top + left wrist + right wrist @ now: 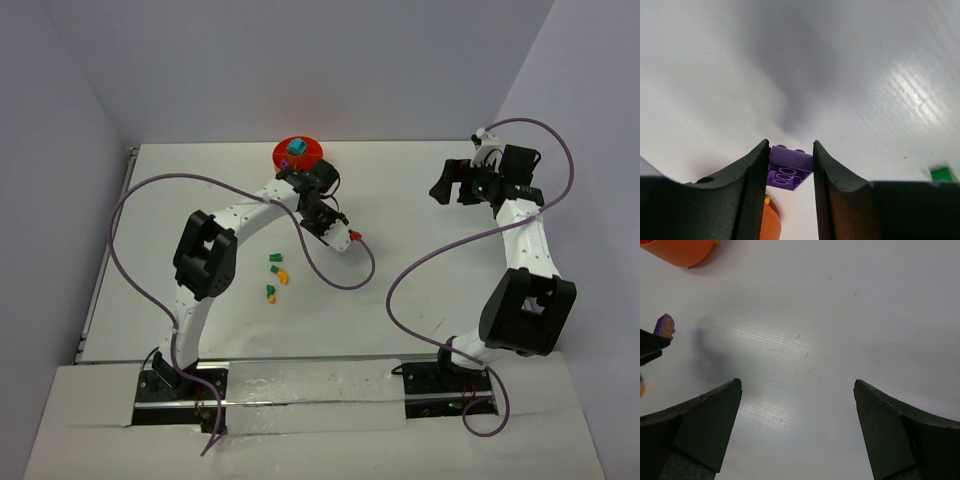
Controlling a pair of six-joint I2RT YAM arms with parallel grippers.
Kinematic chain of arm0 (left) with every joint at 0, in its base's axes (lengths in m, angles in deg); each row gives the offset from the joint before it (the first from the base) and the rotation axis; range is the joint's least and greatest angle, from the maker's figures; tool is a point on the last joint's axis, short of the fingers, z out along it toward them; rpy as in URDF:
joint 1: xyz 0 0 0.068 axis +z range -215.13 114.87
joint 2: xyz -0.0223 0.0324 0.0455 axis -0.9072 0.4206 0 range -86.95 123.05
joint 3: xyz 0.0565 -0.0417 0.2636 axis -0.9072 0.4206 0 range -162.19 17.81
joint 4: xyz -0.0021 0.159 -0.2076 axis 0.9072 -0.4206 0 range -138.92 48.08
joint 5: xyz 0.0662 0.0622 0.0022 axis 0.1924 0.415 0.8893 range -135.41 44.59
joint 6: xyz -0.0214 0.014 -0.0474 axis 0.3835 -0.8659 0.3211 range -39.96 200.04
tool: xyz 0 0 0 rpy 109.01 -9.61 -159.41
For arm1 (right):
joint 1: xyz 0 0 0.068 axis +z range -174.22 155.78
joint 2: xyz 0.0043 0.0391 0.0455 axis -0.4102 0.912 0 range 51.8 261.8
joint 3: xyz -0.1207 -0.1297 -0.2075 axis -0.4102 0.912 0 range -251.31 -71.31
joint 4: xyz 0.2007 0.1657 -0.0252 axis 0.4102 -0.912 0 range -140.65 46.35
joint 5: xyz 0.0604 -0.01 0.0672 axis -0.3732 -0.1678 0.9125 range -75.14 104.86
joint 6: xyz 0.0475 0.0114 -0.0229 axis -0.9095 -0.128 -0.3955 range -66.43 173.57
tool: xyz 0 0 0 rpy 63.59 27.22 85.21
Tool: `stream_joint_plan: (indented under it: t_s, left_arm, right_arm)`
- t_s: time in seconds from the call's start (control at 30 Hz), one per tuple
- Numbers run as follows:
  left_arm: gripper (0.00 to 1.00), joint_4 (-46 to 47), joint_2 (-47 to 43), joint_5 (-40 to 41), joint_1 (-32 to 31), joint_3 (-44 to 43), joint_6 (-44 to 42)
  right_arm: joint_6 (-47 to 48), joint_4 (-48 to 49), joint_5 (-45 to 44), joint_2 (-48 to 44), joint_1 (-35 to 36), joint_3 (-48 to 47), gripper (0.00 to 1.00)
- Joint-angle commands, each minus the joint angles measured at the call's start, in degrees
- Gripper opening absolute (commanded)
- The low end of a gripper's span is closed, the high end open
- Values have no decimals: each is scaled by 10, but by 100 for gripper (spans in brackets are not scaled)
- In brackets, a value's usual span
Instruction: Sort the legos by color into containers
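The round orange tub stands at the table's back centre with a teal brick in it. My left gripper is shut on a purple brick and holds it over bare table, short of the tub. In the top view this gripper is well clear of the tub's near edge. The right wrist view also shows the held purple brick, apart from the tub. Green and orange-yellow bricks lie loose on the table in front of the left arm. My right gripper is open and empty over bare table at the right.
A green brick lies on the table at the right of the left wrist view. Purple cables loop across the middle of the table from both arms. Grey walls close the table at the back and both sides.
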Motion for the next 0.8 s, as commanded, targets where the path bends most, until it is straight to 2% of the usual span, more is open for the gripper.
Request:
stream_joint_plan:
  t_s: [0.0,0.17,0.3,0.4,0.43,0.47,0.5,0.53,0.57,0.63,0.67,0.7,0.77]
  left_arm:
    - [0,-72,-52,-138,15,-67,94]
    - [0,-112,-52,-252,59,-126,202]
    - [0,-99,-42,-378,129,-179,367]
    - [0,-20,-48,-488,199,-172,487]
    - [0,21,-63,-513,218,-140,570]
    - [0,125,-79,-550,248,-77,683]
    - [0,217,-95,-572,268,-28,760]
    - [0,379,-125,-581,291,18,827]
    - [0,446,-150,-583,300,67,899]
    - [0,742,-180,-561,337,183,1076]
    - [0,842,-184,-545,350,225,1140]
    - [0,894,-180,-526,358,235,1161]
    - [0,926,-155,-492,375,232,1178]
  right_arm:
    - [-13,-4,14,-6,-3,-16,100]
    - [-21,-7,21,-6,-3,-19,100]
    - [-26,-5,24,-5,-1,-17,100]
    - [-30,-2,24,-4,3,-15,100]
    - [-32,-2,24,-2,5,-16,100]
    - [-34,-1,23,0,8,-16,100]
    - [-35,-1,23,3,9,-18,100]
    - [-35,-1,22,4,10,-20,100]
    - [-36,-2,22,6,12,-21,100]
    - [-38,-3,20,11,17,-25,100]
    - [-38,-4,18,14,19,-28,100]
    - [-39,-4,17,16,21,-29,100]
    - [-41,-6,13,19,26,-36,100]
